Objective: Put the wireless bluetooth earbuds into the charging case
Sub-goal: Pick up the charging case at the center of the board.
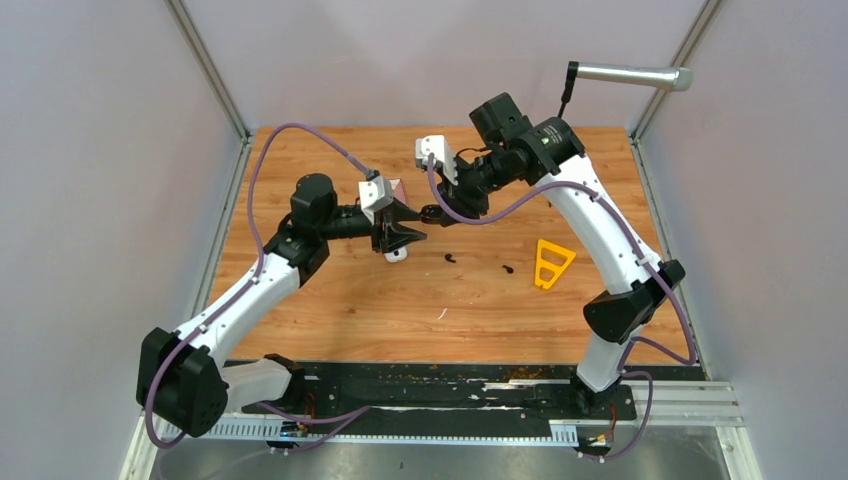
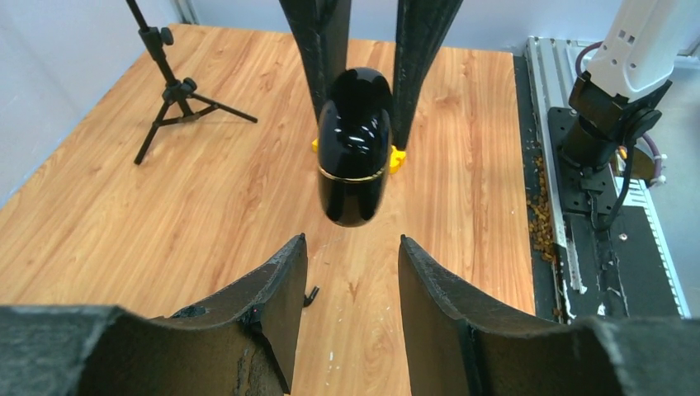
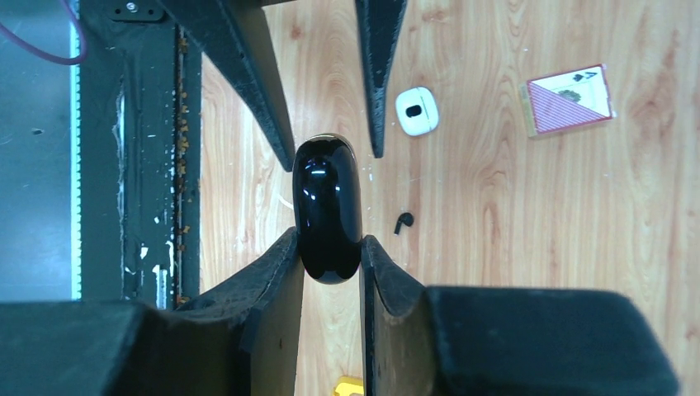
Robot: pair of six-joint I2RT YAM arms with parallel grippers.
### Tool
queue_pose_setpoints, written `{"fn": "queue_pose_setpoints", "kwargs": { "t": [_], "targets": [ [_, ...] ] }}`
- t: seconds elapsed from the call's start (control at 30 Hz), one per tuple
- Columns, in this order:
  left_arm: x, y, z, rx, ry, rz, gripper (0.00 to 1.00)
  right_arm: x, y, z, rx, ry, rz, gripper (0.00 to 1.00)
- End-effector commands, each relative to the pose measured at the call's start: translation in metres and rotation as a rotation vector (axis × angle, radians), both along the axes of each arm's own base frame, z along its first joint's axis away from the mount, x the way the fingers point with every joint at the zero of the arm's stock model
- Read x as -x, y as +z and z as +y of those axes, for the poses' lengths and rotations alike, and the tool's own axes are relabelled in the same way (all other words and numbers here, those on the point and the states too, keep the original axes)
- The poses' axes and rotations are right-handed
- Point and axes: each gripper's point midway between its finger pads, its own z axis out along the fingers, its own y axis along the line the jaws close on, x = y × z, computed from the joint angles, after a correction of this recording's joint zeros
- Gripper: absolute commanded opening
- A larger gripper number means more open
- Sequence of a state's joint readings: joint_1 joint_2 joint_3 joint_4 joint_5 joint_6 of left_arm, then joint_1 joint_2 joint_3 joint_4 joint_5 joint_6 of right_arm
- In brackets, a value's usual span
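Right wrist view: the right gripper (image 3: 328, 241) pinches the black charging case (image 3: 328, 194); the left gripper (image 3: 333, 157) is spread, its 2 fingers flanking it.

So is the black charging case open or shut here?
Shut: the black charging case shows only a thin seam, lid flush, held in the right gripper.

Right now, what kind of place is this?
Probably a robot test cell in a lab: two arms mounted on a metal rail, a wooden tabletop boxed in by grey walls, a black tripod.
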State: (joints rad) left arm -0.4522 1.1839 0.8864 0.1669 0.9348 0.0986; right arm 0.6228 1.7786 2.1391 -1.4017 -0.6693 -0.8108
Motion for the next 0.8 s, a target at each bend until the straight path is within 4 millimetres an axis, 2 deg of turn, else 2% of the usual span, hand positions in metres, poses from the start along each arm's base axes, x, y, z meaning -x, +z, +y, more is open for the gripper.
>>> {"fn": "queue_pose_setpoints", "kwargs": {
  "t": [0.0, 0.13, 0.27, 0.77],
  "targets": [
    [0.007, 0.012, -0.002, 0.023, -0.028, -0.069, 0.52, -0.009, 0.011, 0.002, 0.018, -0.044, -0.054, 0.00],
    [0.006, 0.014, -0.003, 0.044, -0.024, -0.050, 0.51, -0.009, 0.009, 0.005, 0.023, -0.041, -0.051, 0.00],
    [0.005, 0.027, -0.006, 0.117, -0.012, -0.024, 0.51, -0.007, 0.005, 0.006, 0.033, -0.036, -0.033, 0.00],
    [0.002, 0.025, -0.011, 0.133, -0.018, 0.008, 0.44, -0.010, 0.000, 0.007, 0.054, -0.038, -0.031, 0.00]
  ]
}}
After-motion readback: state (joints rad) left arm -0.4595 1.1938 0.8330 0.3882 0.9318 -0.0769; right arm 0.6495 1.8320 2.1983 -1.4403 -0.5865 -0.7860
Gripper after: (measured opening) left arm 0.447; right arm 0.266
